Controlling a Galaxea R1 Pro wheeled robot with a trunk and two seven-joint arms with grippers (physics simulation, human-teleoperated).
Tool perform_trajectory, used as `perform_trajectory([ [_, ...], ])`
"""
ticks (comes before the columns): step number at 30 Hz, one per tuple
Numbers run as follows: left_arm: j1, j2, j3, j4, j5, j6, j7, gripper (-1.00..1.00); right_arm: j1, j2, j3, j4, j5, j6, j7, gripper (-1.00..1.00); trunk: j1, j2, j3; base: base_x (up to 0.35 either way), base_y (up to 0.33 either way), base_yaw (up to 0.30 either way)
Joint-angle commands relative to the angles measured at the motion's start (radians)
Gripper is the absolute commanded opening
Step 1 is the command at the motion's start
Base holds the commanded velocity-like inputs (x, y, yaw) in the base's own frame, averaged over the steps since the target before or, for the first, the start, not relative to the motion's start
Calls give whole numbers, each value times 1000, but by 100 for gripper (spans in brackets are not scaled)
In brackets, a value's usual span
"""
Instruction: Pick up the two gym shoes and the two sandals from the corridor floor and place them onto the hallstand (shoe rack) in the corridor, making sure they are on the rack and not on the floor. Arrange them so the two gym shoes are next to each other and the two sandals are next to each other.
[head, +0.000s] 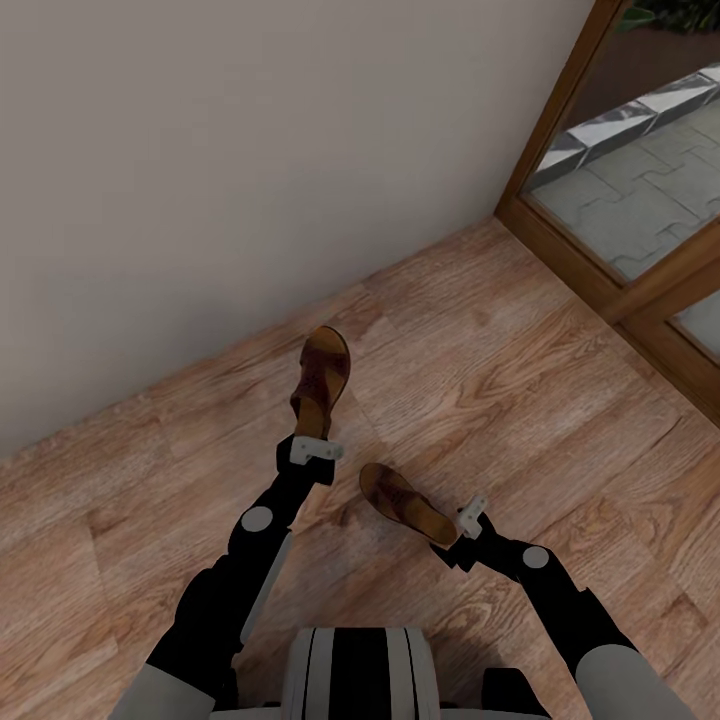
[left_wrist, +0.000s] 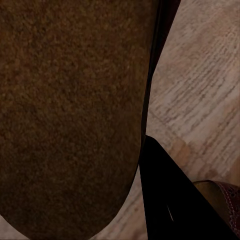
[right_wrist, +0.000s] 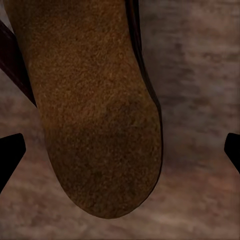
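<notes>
Fingers of the left gripper grip the heel of the far sandal. That flat dark-brown sandal is held above the wood-plank floor near the wall, toe toward 12 o'clock. The near sandal lies at 4 o'clock from it, its heel at the right gripper.

Left wrist view: a grainy dark-brown footbed, one dark finger beside it.

Right wrist view: fingers spread wide, either side of the rounded footbed, not touching.
</notes>
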Motion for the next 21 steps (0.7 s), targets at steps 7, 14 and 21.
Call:
perform_trajectory([
  [7,-1,0,0,-1,-9,6,-2,-100,0,0,-2,1,10,-7,4,100,2,-1,-19,1,0,0],
  [14,-1,0,1,-2,-8,6,-2,-100,0,0,-2,1,10,-7,4,100,2,-1,-21,0,0,0],
  [21,-1,1,1,-2,-7,6,-2,-100,0,0,-2,1,10,-7,3,100,3,-2,-33,0,0,0],
])
